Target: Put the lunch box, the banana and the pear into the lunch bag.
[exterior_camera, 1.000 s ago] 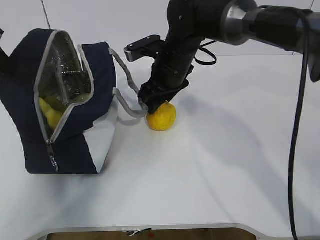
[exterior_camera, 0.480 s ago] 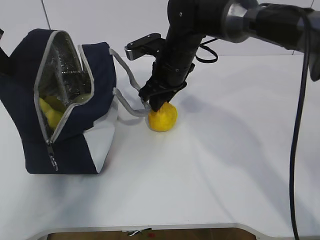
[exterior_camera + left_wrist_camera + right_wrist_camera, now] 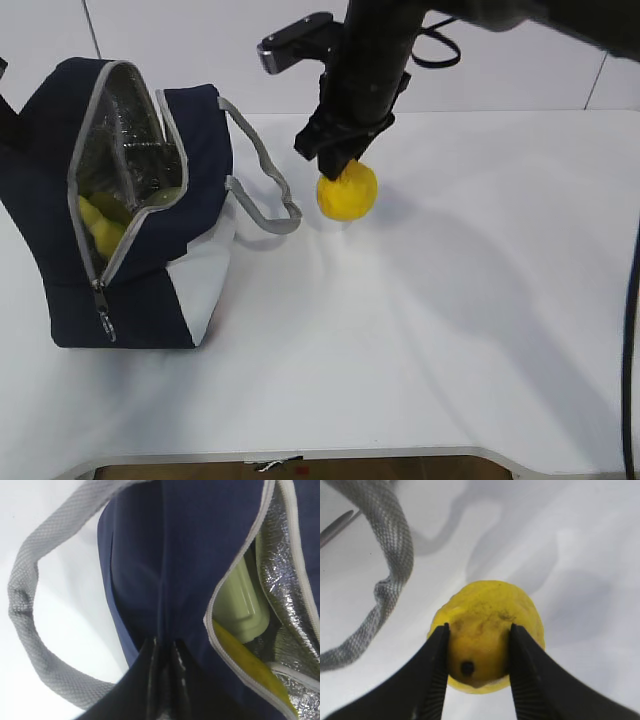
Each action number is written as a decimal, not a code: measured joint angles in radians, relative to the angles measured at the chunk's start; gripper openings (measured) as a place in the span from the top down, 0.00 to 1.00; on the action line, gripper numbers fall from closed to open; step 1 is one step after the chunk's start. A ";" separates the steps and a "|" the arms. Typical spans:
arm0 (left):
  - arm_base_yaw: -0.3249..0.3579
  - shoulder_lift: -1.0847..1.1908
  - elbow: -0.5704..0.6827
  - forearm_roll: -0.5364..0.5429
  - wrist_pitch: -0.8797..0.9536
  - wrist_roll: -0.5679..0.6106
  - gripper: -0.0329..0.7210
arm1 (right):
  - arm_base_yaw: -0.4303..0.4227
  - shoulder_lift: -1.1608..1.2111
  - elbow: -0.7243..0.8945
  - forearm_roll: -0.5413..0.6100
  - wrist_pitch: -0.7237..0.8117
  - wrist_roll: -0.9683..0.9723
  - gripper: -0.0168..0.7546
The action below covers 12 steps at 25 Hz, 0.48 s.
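Observation:
The navy lunch bag (image 3: 140,230) stands open at the left of the table. The banana (image 3: 100,228) and the pale green lunch box lid (image 3: 242,605) show inside its silver lining; the banana also shows in the left wrist view (image 3: 252,670). My right gripper (image 3: 336,170) is shut on the round yellow pear (image 3: 347,192) and holds it above the table, right of the bag's grey handle (image 3: 262,195). In the right wrist view the pear (image 3: 487,630) sits between the two black fingers (image 3: 436,670). My left gripper (image 3: 164,647) is shut on the bag's navy fabric (image 3: 165,560).
The white table (image 3: 450,320) stretches to the right and front of the bag. The grey handle loop (image 3: 385,585) lies on the table to the left of the pear. The table's front edge runs along the bottom of the exterior view.
My right gripper has lifted the pear off the table and moved it up and a little to the right. The bag and the left gripper have not moved.

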 joint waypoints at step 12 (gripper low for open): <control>0.000 0.000 0.000 -0.075 0.000 0.000 0.94 | 0.000 -0.167 -0.018 0.165 0.013 0.019 0.60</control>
